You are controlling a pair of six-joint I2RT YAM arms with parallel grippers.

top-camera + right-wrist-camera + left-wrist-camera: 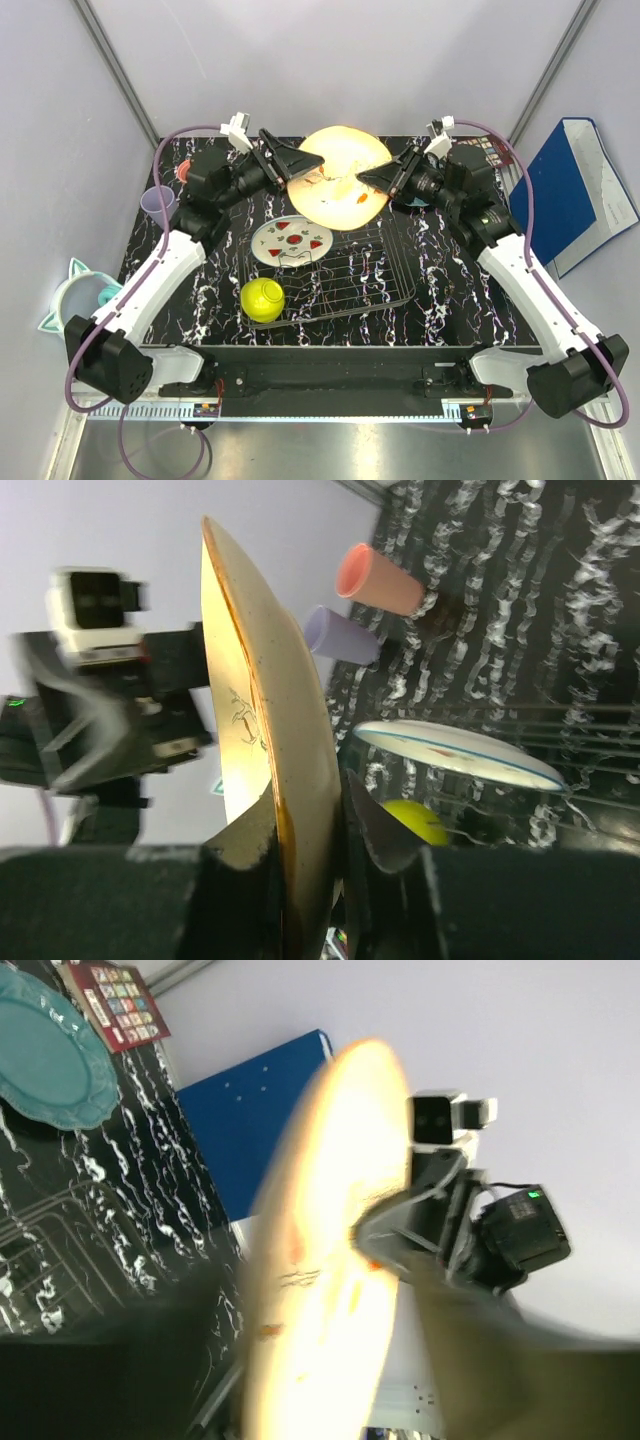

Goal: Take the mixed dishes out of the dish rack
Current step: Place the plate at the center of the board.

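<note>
Aloft, the right claw [372, 180] pinches the peach plate's [340, 160] rim. The left claw [300, 165] straddles the opposite rim, its grip too blurred to tell. The card's [120, 1005] print by the surface's [440, 290] far-right corner is unreadable.

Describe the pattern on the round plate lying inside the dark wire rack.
White round plate with red spots; top external view.

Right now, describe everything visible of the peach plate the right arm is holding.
The peach plate is round, glossy and ceramic-looking, pale peach with a thin dark branch drawing and orange marks. It is lifted, tilted on edge, over the far end of the dish rack. The left tool straddles its left rim, the right tool pinches its right rim; nothing else touches it.
</note>
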